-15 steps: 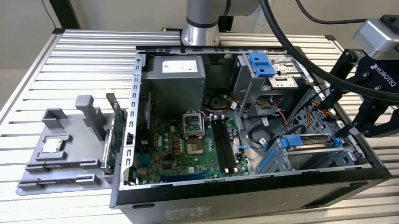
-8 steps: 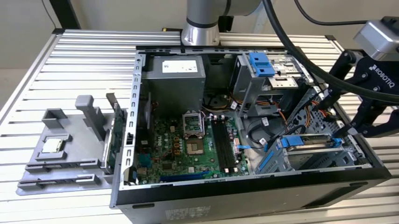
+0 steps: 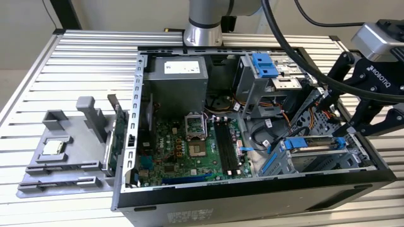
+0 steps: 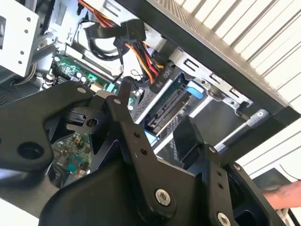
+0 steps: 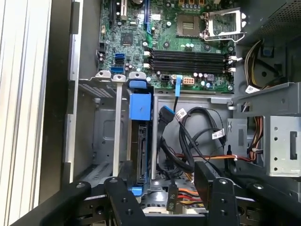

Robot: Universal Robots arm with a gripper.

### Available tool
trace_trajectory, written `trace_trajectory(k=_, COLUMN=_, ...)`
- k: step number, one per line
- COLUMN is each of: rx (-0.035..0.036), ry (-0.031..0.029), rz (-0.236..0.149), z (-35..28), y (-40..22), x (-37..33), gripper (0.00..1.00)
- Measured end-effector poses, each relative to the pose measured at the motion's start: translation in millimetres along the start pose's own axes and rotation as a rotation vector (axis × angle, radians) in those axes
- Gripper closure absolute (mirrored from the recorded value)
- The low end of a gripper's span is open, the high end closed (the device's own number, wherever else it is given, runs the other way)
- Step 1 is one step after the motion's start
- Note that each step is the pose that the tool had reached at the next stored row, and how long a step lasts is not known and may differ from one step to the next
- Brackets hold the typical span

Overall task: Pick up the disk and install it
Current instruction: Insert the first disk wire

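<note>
The gripper (image 5: 164, 175) hangs over the case (image 3: 252, 201), at its corner on the exterior view's right. Its fingers (image 5: 123, 190) are spread wide and hold nothing. The disk (image 5: 140, 141) sits on edge inside the cage (image 5: 101, 134) at that corner, near one finger; whether they touch, I cannot tell.

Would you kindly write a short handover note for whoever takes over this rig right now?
Gripper: open, holding nothing, poised over the cables beside the drive cage with one finger near the disk. Contact cannot be told.
Disk: stands on edge in a slot of the drive cage, in its blue bracket, at the exterior view's right end of the computer case.
Done: the disk is in the cage, not in the gripper's grip.
Left: the pictures do not settle whether the disk is pushed fully home, so treat the seating as unconfirmed.
</note>
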State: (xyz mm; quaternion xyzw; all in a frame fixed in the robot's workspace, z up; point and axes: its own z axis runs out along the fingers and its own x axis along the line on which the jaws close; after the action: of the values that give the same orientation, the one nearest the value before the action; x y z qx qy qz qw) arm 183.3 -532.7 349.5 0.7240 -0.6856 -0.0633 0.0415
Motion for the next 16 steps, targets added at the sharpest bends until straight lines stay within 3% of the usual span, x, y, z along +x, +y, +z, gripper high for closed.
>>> trace_trajectory(k=5, rx=-0.0002, ry=0.0002, rz=-0.001, z=-0.3, y=-8.2, x=-3.1, gripper=0.0)
trace_trajectory(k=16, rx=-0.0042, ry=-0.0001, rz=-0.001, z=0.6, y=-7.7, x=-3.0, gripper=0.0)
